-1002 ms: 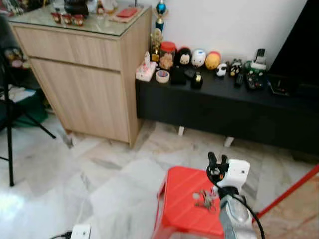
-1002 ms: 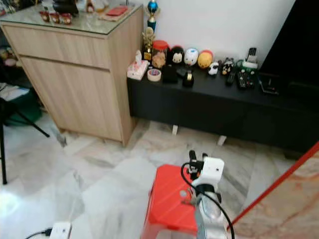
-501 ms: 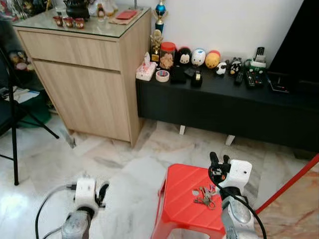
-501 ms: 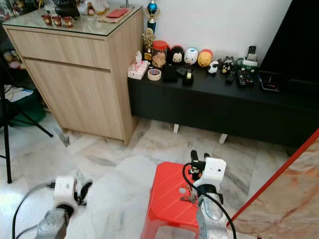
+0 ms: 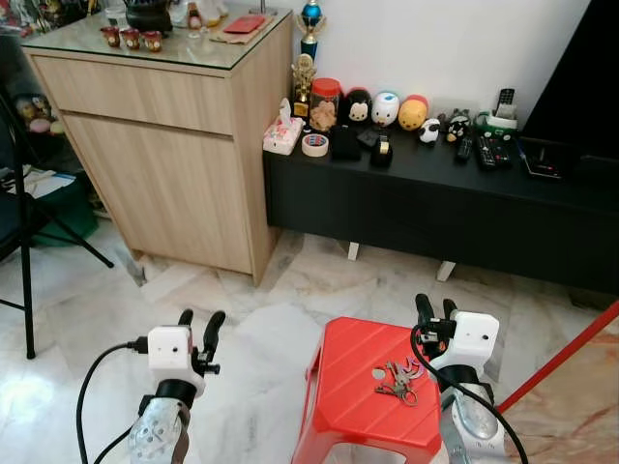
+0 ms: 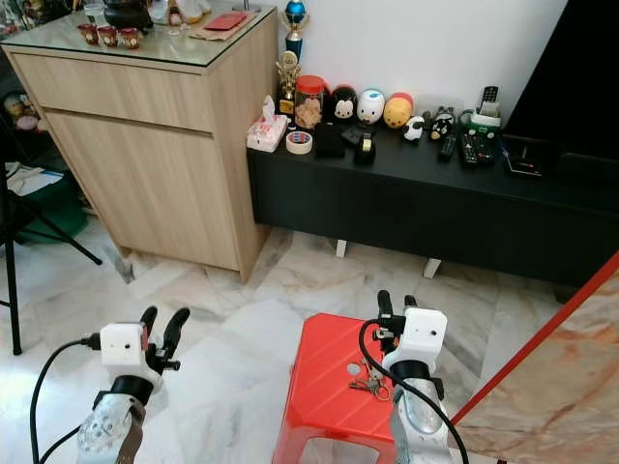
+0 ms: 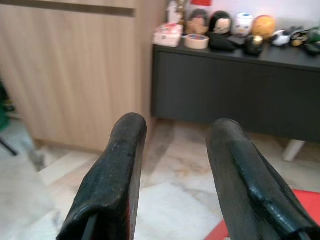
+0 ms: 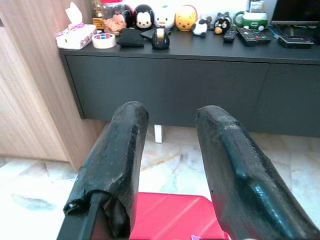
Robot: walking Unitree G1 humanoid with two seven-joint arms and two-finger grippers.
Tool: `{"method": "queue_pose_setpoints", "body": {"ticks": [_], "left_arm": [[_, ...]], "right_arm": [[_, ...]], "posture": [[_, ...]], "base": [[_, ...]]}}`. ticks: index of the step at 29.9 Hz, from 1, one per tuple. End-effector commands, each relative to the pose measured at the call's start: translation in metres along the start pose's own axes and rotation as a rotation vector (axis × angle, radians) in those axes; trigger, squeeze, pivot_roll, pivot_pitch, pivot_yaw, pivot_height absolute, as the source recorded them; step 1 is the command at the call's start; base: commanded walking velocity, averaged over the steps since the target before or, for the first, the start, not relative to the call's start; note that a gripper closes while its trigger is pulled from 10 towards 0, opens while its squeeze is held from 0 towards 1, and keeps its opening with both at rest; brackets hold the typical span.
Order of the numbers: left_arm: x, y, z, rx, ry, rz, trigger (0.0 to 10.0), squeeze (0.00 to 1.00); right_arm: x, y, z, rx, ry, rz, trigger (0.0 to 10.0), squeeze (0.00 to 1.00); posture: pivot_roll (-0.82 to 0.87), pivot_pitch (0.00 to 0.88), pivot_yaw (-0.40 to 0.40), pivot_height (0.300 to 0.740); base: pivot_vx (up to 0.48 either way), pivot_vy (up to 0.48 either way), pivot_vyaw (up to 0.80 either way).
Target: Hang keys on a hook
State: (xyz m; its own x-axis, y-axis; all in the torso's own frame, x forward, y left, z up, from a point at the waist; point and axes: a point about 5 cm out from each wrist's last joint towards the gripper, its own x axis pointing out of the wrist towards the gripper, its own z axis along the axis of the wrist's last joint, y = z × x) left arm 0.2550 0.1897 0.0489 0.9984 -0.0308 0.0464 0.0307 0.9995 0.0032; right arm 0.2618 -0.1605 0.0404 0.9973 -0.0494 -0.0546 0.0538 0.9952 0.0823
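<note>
Nearest: both arms are reaching forward well above stool height. Left gripper (image 5: 200, 325) is hovering over bare marble floor (image 5: 251, 358), fingers parted, gripping nothing. Right gripper (image 5: 436, 307) is held up above the red stool (image 5: 353, 387), fingers likewise parted and empty, pointing toward the far wall rather than down.

Keys (image 5: 395, 377) are lying loose on the stool top, below the right wrist, untouched. Judging from this, the pick-up is not yet begun; the right arm is best placed for it, needing to draw back and tip down.

Farther: wooden cabinet (image 5: 174, 164) at left, black bench (image 5: 445, 208) along the wall, carrying toys and remotes. No hook is making itself out anywhere.
</note>
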Motion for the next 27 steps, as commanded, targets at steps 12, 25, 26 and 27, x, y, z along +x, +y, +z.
{"method": "queue_pose_setpoints", "body": {"ticks": [12,25,26,27], "left_arm": [[0.0083,-0.0142,0.0033,-0.026,0.047,-0.042,10.0,0.00],[0.0074,-0.0108,-0.0002,-0.020,0.086,-0.049,10.0,0.00],[0.0077,-0.0108,-0.0009,-0.019,0.094,-0.054,10.0,0.00],[0.0079,-0.0107,-0.0012,-0.019,0.096,-0.055,10.0,0.00]], "right_arm": [[-0.0012,0.0036,-0.0015,0.002,0.022,-0.006,10.0,0.00],[-0.0016,0.0096,-0.0026,0.000,0.024,0.017,10.0,0.00],[-0.0012,0.0099,-0.0026,-0.002,0.026,0.019,10.0,0.00],[-0.0010,0.0101,-0.0027,0.003,0.027,0.018,10.0,0.00]], "posture": [[0.01,0.000,-0.048,0.715],[0.01,0.000,-0.043,0.655],[0.01,0.000,-0.043,0.655],[0.01,0.000,-0.043,0.655]], "base": [[0.000,0.000,0.00],[0.000,0.000,0.00],[0.000,0.000,0.00],[0.000,0.000,0.00]]}}
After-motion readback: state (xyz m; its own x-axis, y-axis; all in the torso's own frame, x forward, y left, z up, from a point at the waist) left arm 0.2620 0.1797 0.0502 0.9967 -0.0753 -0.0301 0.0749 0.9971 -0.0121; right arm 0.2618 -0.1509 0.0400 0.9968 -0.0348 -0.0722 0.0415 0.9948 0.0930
